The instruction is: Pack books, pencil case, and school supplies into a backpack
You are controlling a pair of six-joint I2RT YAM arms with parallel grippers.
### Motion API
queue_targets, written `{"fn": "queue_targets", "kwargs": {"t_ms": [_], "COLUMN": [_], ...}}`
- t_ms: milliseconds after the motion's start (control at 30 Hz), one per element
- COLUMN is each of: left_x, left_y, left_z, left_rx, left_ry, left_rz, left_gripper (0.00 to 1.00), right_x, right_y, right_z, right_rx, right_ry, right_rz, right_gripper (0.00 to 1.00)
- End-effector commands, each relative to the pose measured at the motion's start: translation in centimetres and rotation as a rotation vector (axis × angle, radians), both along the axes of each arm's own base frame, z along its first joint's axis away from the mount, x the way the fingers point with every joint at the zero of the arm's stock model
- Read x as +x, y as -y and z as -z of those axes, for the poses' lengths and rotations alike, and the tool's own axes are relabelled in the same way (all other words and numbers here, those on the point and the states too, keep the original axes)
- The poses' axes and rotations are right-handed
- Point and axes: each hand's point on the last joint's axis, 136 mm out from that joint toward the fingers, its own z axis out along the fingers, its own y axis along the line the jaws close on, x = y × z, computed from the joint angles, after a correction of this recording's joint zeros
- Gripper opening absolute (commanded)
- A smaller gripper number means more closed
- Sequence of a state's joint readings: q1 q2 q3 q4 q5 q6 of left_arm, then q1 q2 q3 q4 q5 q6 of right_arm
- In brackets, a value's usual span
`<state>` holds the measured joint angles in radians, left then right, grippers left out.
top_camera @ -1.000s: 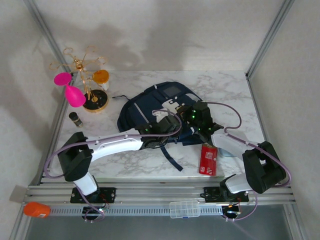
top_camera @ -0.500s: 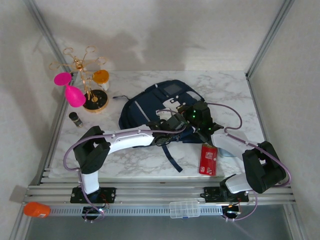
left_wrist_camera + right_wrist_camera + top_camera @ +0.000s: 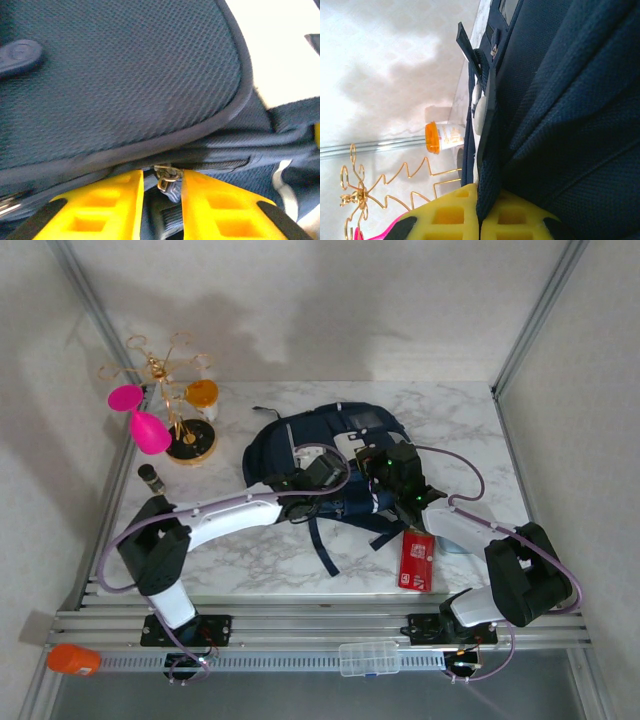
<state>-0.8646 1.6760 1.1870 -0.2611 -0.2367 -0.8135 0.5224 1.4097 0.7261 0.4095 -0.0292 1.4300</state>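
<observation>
At the far left of the table (image 3: 470, 430) you have a gold wire stand (image 3: 178, 390) carrying pink glasses (image 3: 140, 418). An orange-capped bottle (image 3: 203, 395) stands just right of it, and a small dark bottle (image 3: 151, 478) stands nearer to you.

The backpack (image 3: 275, 450) lies in the middle of the table, with a dark strap (image 3: 325, 550) trailing toward the near edge. Your left gripper (image 3: 322, 476) sits on the backpack's near side. In the left wrist view its jaws are drawn in narrow, and the yellow fingers (image 3: 107, 200) are parted around a small metal zipper pull (image 3: 167, 176) under the edge of a mesh panel (image 3: 125, 75).

Just to the right, your right gripper (image 3: 378, 468) is also on the backpack. Its jaws are closed tight on a fold of the navy fabric (image 3: 555, 100), which runs up between the fingers.

A flat red item (image 3: 416, 558) lies on the table near the right arm, apart from the backpack.
</observation>
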Motion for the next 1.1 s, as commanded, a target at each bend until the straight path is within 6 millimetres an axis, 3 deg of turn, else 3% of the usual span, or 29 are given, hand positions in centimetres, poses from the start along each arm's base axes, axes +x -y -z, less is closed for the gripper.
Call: {"fn": "queue_targets", "kwargs": {"t_ms": [0, 167, 300, 467, 533, 633, 800, 1067], "left_x": [-1.3, -2.3, -1.9, -1.9, -1.3, -0.5, 0.8, 1.5], "left_y": [-3.1, 0.0, 0.4, 2.4, 1.8, 0.7, 2.5, 1.9], "left_z": [0.0, -0.5, 0.4, 1.0, 1.6, 2.3, 2.3, 0.1], "left_rx": [0.056, -0.030, 0.005, 0.029, 0.089, 0.174, 0.119, 0.077], "left_ry": [-0.027, -0.051, -0.059, -0.057, -0.053, -0.053, -0.015, 0.036], "left_rz": [0.008, 0.046, -0.017, 0.024, -0.002, -0.053, -0.031, -0.027], "left_gripper": [0.33, 0.44, 0.45, 0.43, 0.43, 0.39, 0.29, 0.12], "right_x": [1.6, 1.6, 1.6, 1.7, 1.7, 1.7, 1.7, 1.8], "right_y": [0.5, -0.1, -0.4, -0.5, -0.5, -0.5, -0.6, 0.0], "right_z": [-7.6, -7.2, -7.0, -6.5, -6.4, -6.2, -5.8, -5.1], "right_rx": [0.121, 0.115, 0.107, 0.099, 0.100, 0.103, 0.104, 0.083], "right_ry": [0.219, 0.211, 0.203, 0.193, 0.194, 0.189, 0.180, 0.171], "right_rz": [0.054, 0.049, 0.046, 0.042, 0.042, 0.043, 0.043, 0.052], "right_gripper": [0.00, 0.00, 0.00, 0.00, 0.00, 0.00, 0.00, 0.00]}}
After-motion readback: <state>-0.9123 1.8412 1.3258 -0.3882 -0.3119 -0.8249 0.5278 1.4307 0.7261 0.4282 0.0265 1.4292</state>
